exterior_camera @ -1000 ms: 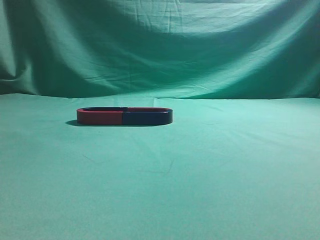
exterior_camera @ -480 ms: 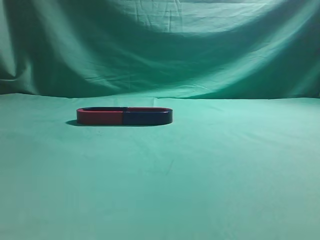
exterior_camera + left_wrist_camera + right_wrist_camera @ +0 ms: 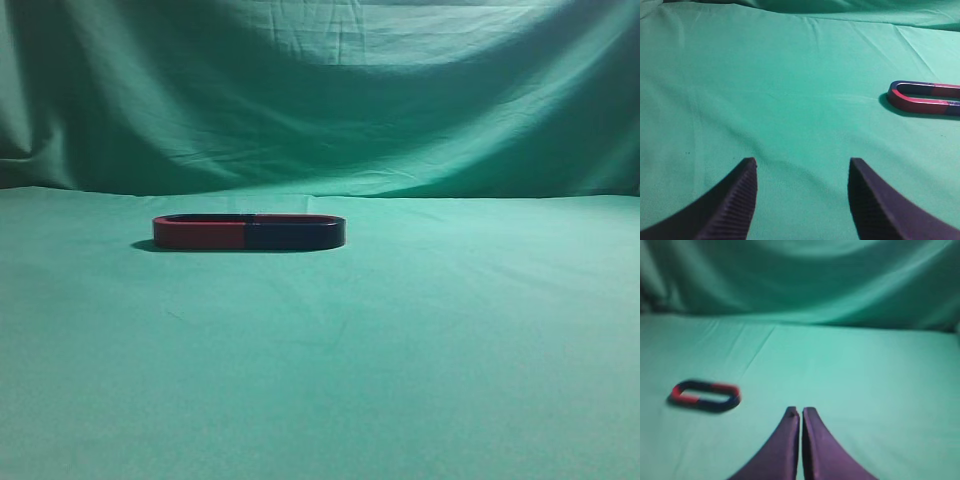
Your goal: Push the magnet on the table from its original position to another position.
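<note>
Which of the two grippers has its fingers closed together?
The right gripper: its fingers meet with barely a slit between them. The left gripper stands wide open, green cloth showing between its fingers.

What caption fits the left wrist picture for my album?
Open left gripper hovers over green cloth, red-and-blue magnet away to its right.

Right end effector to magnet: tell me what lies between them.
Only bare green cloth. The right wrist view shows the right end effector and magnet apart with nothing between.
</note>
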